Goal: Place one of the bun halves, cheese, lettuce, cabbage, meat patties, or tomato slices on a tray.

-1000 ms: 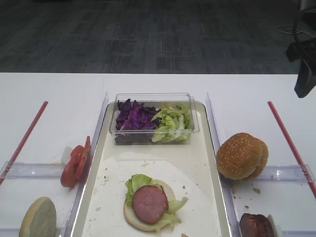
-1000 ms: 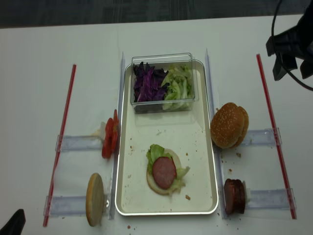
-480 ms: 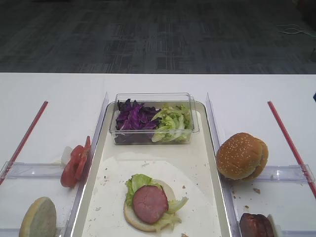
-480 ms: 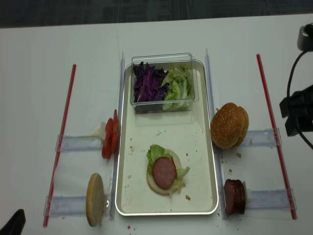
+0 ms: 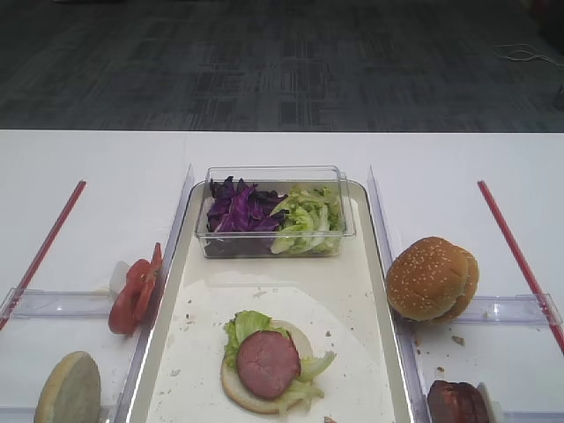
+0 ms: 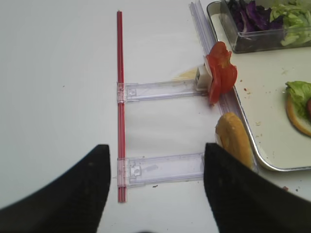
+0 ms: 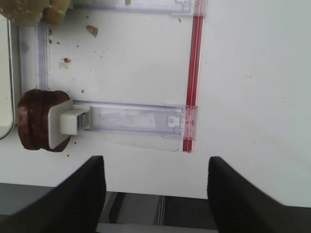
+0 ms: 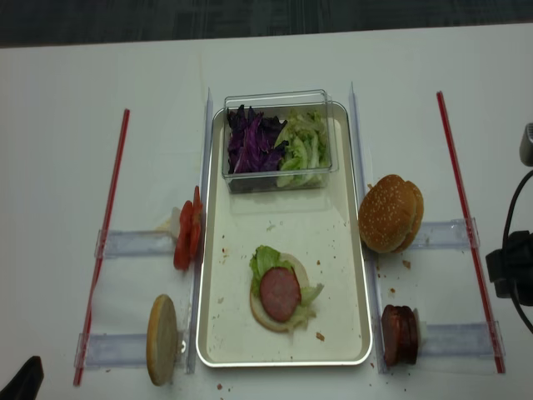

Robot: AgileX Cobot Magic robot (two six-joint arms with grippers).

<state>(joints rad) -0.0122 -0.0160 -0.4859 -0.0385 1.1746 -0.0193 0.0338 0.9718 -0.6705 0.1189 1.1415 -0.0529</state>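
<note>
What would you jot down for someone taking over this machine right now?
Right gripper: open, empty, out past the spare patties right of the tray.
Left gripper: open, empty, near the bun base and tomato slices.
Done: base, lettuce, patty stacked on the tray.
Left: another ingredient; sesame tops wait right of the tray, cabbage in the box.

Two high views looking down at the tray (image 8: 283, 354); two wrist views close above each side of it.
</note>
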